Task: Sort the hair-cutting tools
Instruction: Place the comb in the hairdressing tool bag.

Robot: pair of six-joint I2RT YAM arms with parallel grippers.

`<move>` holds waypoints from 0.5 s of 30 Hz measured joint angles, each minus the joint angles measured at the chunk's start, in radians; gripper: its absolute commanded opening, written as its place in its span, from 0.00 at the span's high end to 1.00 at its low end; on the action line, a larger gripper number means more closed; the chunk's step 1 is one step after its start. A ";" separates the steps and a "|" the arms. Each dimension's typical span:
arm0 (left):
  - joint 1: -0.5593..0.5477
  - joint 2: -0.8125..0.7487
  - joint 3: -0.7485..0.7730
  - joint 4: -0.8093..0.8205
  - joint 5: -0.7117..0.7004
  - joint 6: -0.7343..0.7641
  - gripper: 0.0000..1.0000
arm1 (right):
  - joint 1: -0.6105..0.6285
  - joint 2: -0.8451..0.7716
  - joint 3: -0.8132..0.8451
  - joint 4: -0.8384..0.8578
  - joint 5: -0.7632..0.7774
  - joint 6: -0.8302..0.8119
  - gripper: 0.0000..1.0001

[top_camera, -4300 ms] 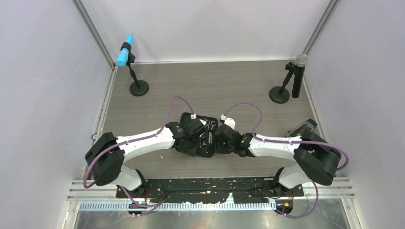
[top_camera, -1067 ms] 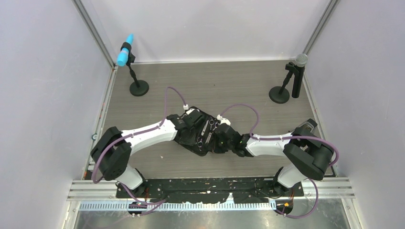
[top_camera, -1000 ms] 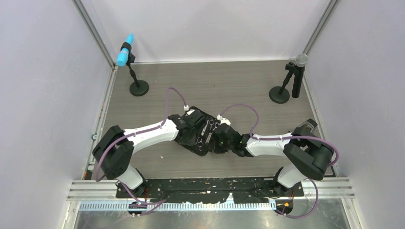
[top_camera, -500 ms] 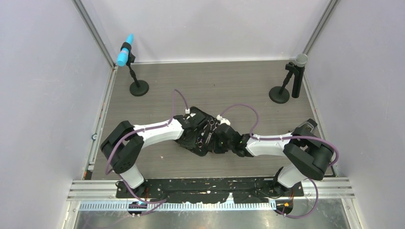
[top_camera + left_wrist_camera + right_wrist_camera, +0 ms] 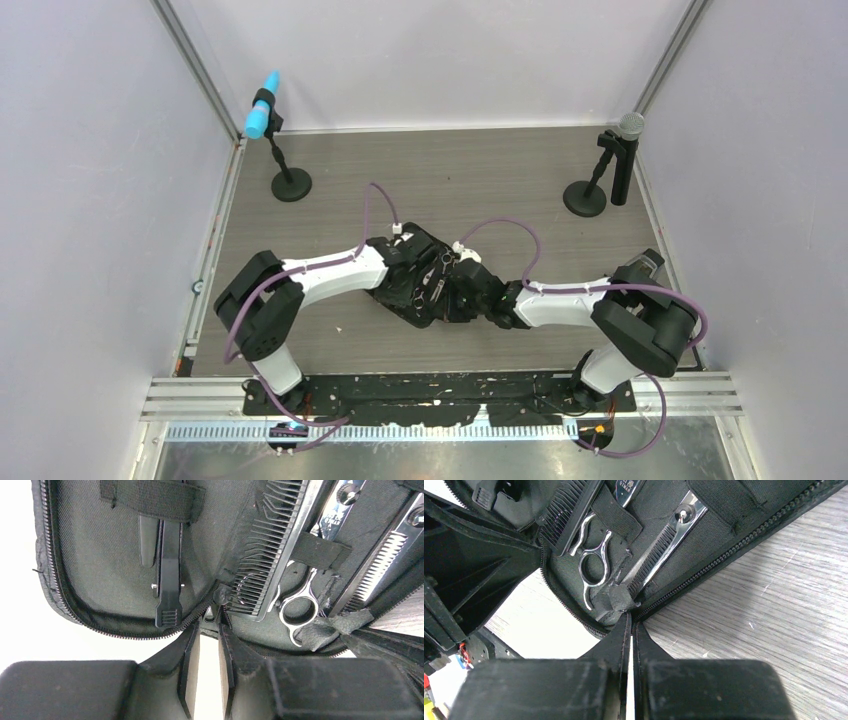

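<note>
The black zip case (image 5: 408,292) lies open at the table's middle with the hair-cutting tools strapped inside. Two black clips (image 5: 167,555) sit under one elastic band. The black comb (image 5: 272,545) lies beside silver scissors (image 5: 298,607), and toothed scissors (image 5: 385,560) are further right. My left gripper (image 5: 208,625) has its jaws a little apart, with the case's zip end between the tips. My right gripper (image 5: 630,622) is shut on the case's rim by a leather tab (image 5: 614,602), close to the scissors' ring (image 5: 594,565) and the toothed blades (image 5: 669,540).
A blue-tipped microphone (image 5: 264,116) on a round base stands at the back left and a grey-headed one (image 5: 624,150) at the back right. A small dark device (image 5: 636,268) lies at the table's right edge. Both arms meet over the case.
My left arm's elbow has swung right, toward the case, while its wrist stayed at the case. Its jaws have closed slightly. The right arm and case have held still over the last second.
</note>
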 measured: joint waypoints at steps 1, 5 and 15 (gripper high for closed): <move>0.000 0.000 0.003 0.001 0.000 0.006 0.77 | 0.000 0.001 0.000 0.000 0.000 -0.001 0.95; 0.000 0.011 0.017 0.001 -0.007 0.017 0.77 | 0.000 0.001 0.000 0.001 -0.002 -0.004 0.95; 0.012 0.077 0.067 -0.020 -0.004 0.032 0.76 | -0.003 0.001 0.000 0.003 -0.020 -0.011 0.95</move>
